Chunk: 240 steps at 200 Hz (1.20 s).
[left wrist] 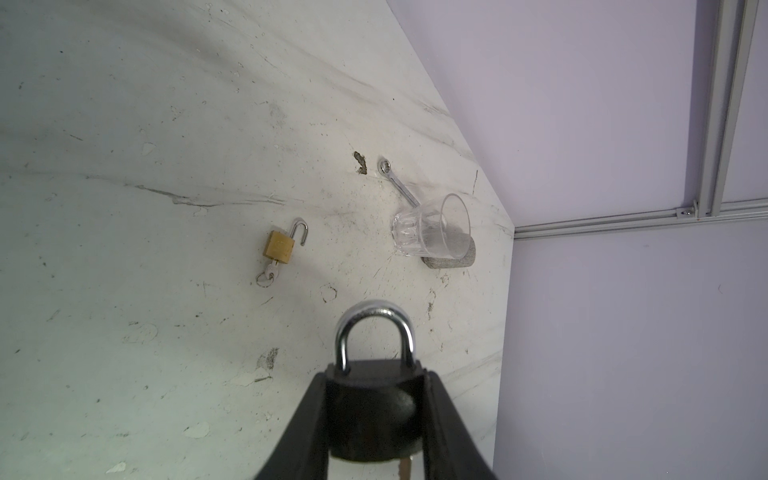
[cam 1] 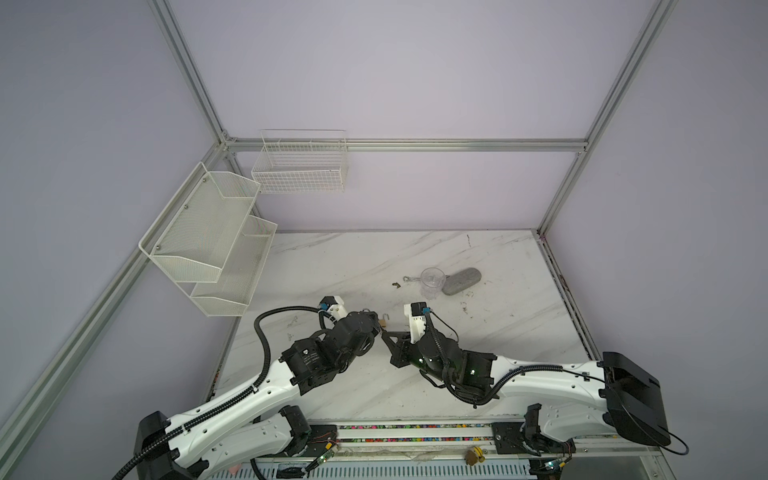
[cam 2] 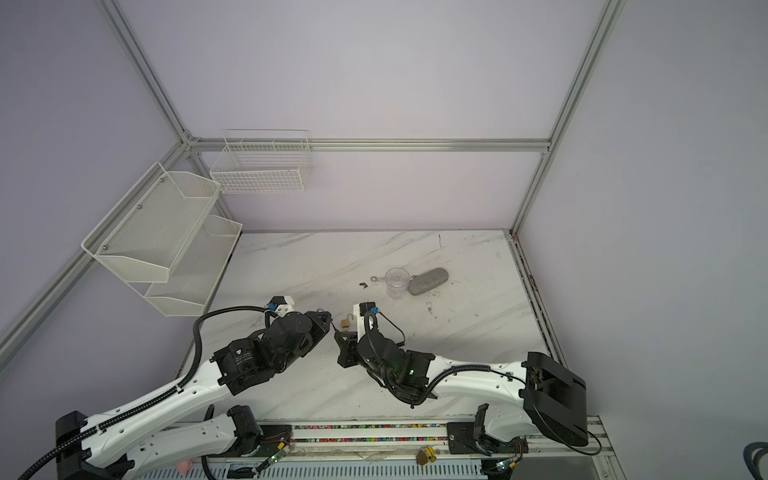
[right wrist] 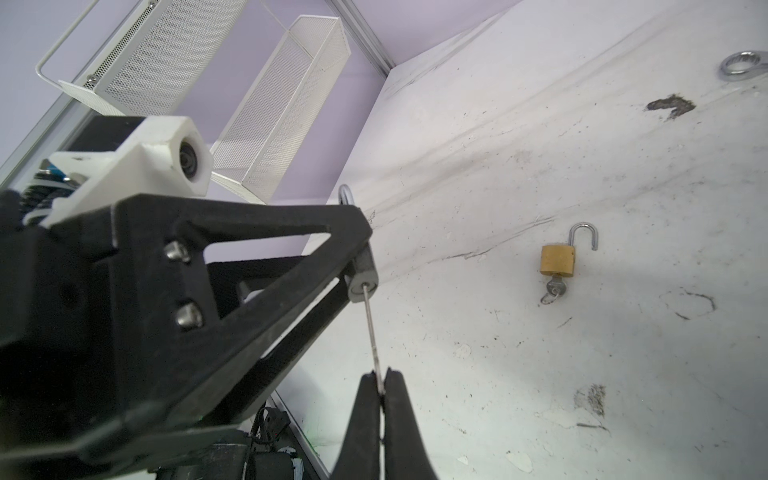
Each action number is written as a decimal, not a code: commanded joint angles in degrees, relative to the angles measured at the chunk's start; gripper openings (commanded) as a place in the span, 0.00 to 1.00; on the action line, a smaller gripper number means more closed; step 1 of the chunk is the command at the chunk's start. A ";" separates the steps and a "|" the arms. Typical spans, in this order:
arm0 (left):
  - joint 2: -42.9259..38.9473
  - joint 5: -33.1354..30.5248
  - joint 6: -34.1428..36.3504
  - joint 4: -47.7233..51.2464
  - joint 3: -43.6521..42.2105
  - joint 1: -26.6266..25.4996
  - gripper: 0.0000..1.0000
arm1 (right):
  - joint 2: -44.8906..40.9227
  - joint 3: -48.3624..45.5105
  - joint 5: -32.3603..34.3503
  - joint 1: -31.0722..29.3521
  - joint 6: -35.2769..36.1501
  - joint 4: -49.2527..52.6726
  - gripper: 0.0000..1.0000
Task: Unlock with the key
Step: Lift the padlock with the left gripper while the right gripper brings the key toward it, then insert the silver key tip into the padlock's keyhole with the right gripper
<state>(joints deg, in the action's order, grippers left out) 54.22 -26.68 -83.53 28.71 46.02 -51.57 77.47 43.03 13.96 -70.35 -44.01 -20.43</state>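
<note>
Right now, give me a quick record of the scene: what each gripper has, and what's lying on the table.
left gripper: shut on black padlock, shackle closed
right gripper: shut on key, blade reaching that padlock's keyhole
brass padlock: on table, unlocked, small key in it
also on table: glass, wrench, grey oblong object
</note>
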 commanded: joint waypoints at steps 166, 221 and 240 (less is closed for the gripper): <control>-2.48 -2.89 -0.05 -3.22 1.39 -0.86 0.00 | -0.46 2.18 2.59 -0.29 1.55 1.45 0.00; -4.20 -3.66 0.01 -3.26 0.91 -0.81 0.00 | -1.80 1.31 1.98 -0.29 1.82 1.92 0.00; -3.68 -3.34 0.01 -3.30 1.20 -0.81 0.00 | -0.79 2.38 0.83 -0.31 2.91 0.75 0.00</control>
<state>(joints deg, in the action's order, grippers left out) 50.74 -28.40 -83.46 27.81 46.02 -52.21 75.94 45.08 15.40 -70.52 -42.17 -19.68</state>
